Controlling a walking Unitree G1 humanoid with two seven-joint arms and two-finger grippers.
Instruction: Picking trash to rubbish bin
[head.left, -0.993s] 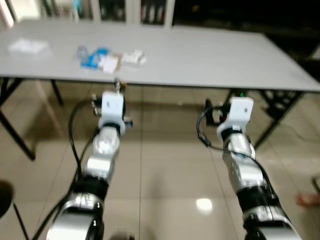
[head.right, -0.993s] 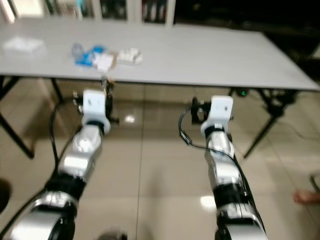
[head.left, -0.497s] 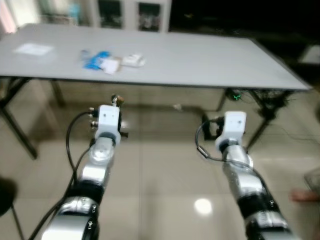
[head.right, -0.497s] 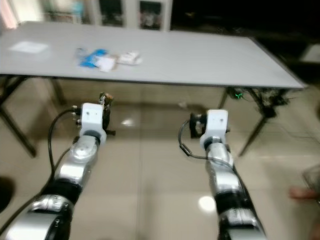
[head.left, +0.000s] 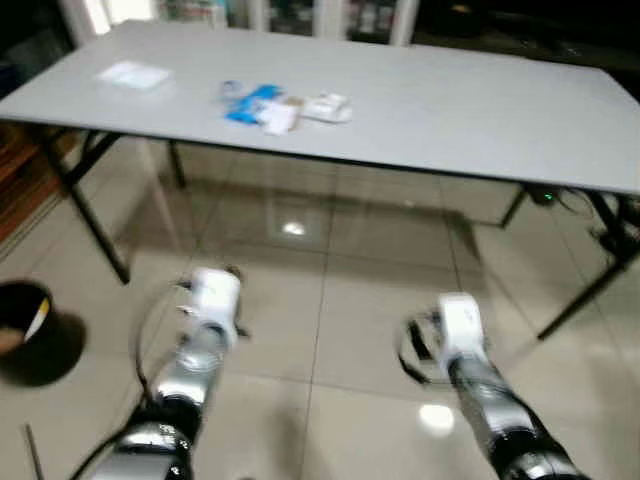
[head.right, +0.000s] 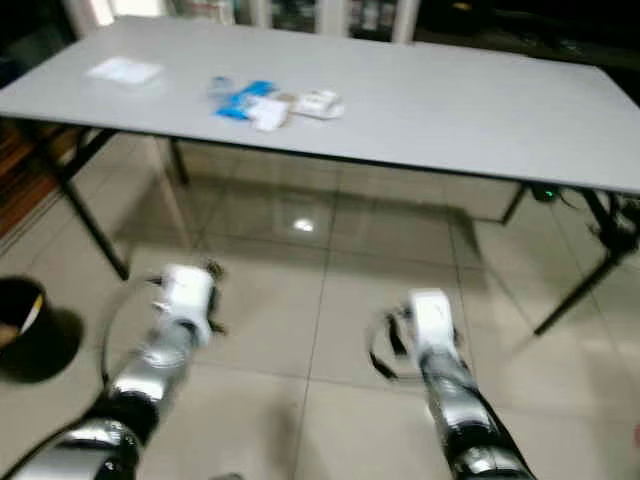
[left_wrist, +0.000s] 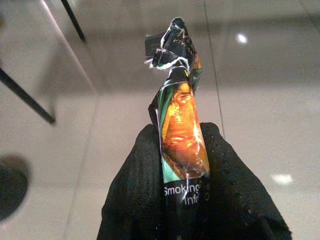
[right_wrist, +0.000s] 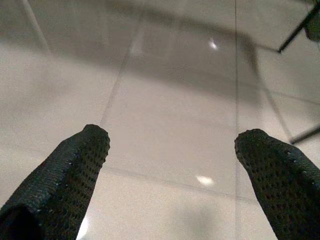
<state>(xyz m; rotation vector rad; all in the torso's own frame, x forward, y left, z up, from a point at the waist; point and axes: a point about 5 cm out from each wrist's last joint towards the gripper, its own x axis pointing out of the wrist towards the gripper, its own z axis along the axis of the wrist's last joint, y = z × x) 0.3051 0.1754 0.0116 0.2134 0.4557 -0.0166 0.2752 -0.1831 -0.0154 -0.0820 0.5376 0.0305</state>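
Note:
My left gripper (left_wrist: 178, 134) is shut on a crumpled green and orange cigarette pack (left_wrist: 179, 120), which sticks out past the black fingers (left_wrist: 135, 175) over the tiled floor. Its arm (head.left: 207, 312) reaches out low over the floor at the lower left. A black rubbish bin (head.left: 24, 318) stands on the floor at the far left. The right gripper (right_wrist: 172, 145) is open with only floor between its fingers (right_wrist: 75, 170); its arm (head.left: 458, 335) is at the lower right. More trash lies on the grey table (head.left: 480, 110): a blue wrapper (head.left: 250, 101) and white scraps (head.left: 326, 107).
A white paper (head.left: 134, 75) lies on the table's far left. Black table legs (head.left: 95, 220) stand at the left and another leg (head.left: 585, 290) at the right. Glossy tiled floor (head.left: 330, 330) stretches between me and the table.
The whole view has shifted: the table now sits farther off, and the bin has come into sight at the left. Both arms show lower in the picture. The pack stays held.

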